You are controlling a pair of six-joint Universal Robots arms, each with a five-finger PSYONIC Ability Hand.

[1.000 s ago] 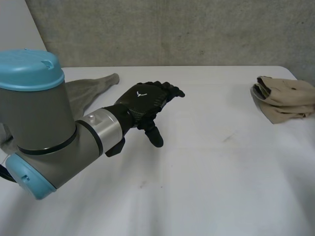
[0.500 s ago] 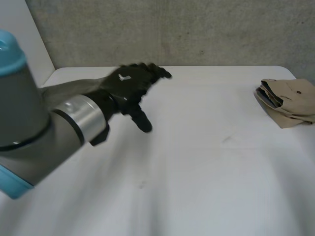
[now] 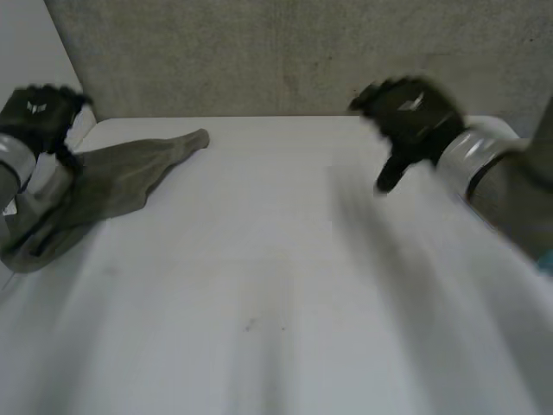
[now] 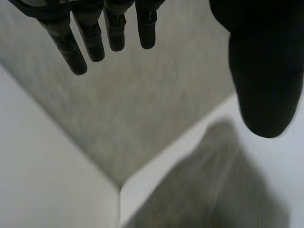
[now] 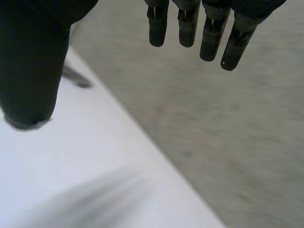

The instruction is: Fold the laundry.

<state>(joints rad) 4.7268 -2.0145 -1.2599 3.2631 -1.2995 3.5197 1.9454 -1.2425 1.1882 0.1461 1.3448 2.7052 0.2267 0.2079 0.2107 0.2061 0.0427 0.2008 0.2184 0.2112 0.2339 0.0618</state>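
An olive-grey garment (image 3: 112,183) lies crumpled at the table's far left, one narrow end reaching toward the back edge. My left hand (image 3: 39,112) hovers open above the garment's left side, clear of it. In the left wrist view its fingers (image 4: 95,42) are straight and spread from the thumb, with the garment (image 4: 213,190) below them on the table. My right hand (image 3: 413,117) is raised over the back right of the table, open and empty. In the right wrist view its fingers (image 5: 209,33) hang straight over the table's back edge.
The white table (image 3: 276,285) stretches bare between the two hands. A grey wall (image 3: 285,52) stands right behind the table's back edge. My right forearm (image 3: 501,186) crosses the table's right side.
My left hand has swung from the table's middle to the far left, above the olive garment. My right arm has come in from the right and now covers the folded beige cloth.
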